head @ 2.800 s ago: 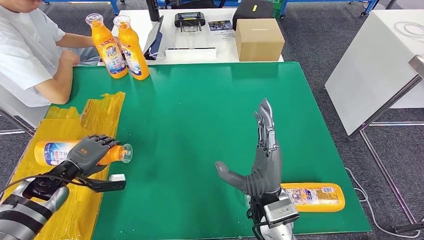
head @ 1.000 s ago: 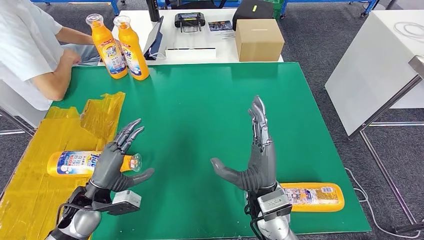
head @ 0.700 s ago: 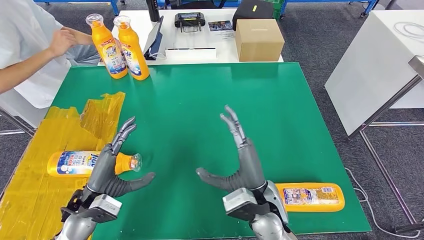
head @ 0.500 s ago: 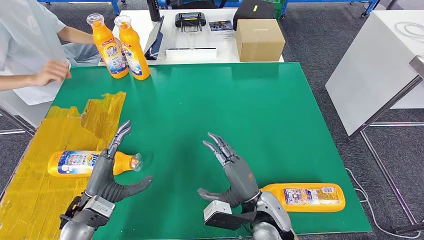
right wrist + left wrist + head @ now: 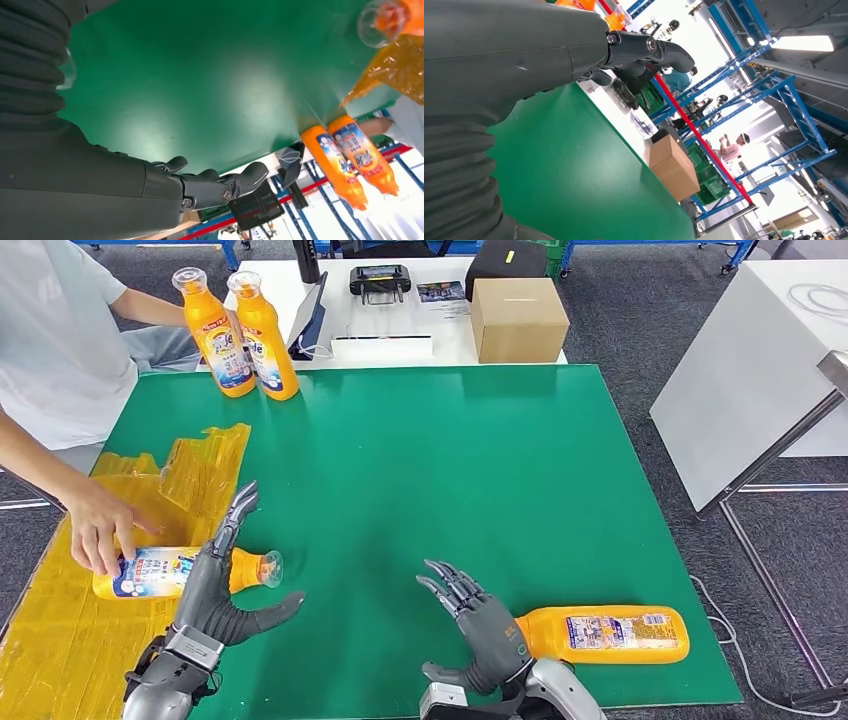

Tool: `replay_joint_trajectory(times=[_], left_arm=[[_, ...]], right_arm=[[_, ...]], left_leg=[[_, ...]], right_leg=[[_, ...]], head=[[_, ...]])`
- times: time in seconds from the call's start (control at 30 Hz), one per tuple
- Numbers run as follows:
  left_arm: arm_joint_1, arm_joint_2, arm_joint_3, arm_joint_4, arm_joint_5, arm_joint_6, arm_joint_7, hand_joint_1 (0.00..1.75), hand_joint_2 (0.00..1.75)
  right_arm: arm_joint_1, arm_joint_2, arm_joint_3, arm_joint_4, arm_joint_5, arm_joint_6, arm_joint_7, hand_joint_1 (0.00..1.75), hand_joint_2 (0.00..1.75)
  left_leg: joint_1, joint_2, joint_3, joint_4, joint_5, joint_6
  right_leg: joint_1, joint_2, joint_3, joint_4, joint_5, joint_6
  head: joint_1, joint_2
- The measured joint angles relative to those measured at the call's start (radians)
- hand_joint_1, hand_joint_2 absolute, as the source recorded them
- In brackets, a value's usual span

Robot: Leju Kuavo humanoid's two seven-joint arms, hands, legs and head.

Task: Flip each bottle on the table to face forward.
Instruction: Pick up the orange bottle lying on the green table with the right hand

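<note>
Since before, my right hand (image 5: 480, 625) dropped beside near-right bottle (image 5: 610, 633), fingers spread, empty. Left hand (image 5: 225, 580) spread by left bottle (image 5: 170, 572); person's hand (image 5: 98, 530) touches it. Four bottles: two lying, two upright (image 5: 238, 332).

The left hand (image 5: 215, 585) covers the lying bottle's (image 5: 150, 572) middle, a person's hand (image 5: 98, 525) hides its base, label print unreadable.

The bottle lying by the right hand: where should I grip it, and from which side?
Grip the bottle around its labelled body, probably from above. It lies flat, neck pointing toward the right hand, whose open fingers hover by the neck; the straight-sided body looks like a steadier hold than the tapering neck.
</note>
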Motion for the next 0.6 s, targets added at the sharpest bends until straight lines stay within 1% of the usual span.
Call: replay_joint_trajectory(times=[0.13,0.3,0.43,0.6], left_arm=[[0.000,-0.004,0.001,0.002,0.000,-0.005,0.000,0.00,1.75],[0.007,-0.010,0.013,0.002,0.000,-0.008,0.002,0.00,1.75],[0.016,-0.011,0.021,0.002,0.002,-0.013,0.003,0.00,1.75],[0.021,-0.011,0.035,0.002,0.011,-0.024,0.003,0.00,1.75]], right_arm=[[0.006,-0.014,0.002,0.000,0.001,-0.001,0.010,0.00,1.75],[0.031,-0.046,-0.009,-0.007,0.015,-0.024,0.077,0.00,1.75],[0.061,-0.083,-0.039,-0.012,0.031,-0.028,0.133,0.00,1.75],[0.105,-0.145,-0.076,-0.016,0.039,-0.027,0.184,0.00,1.75]], left_leg=[[0.000,0.000,0.000,0.000,0.000,0.000],[0.000,0.000,0.000,0.000,0.000,0.000],[0.000,0.000,0.000,0.000,0.000,0.000],[0.000,0.000,0.000,0.000,0.000,0.000]], right_leg=[[0.000,0.000,0.000,0.000,0.000,0.000],[0.000,0.000,0.000,0.000,0.000,0.000],[0.000,0.000,0.000,0.000,0.000,0.000],[0.000,0.000,0.000,0.000,0.000,0.000]], head=[[0.000,0.000],[0.000,0.000],[0.000,0.000],[0.000,0.000]])
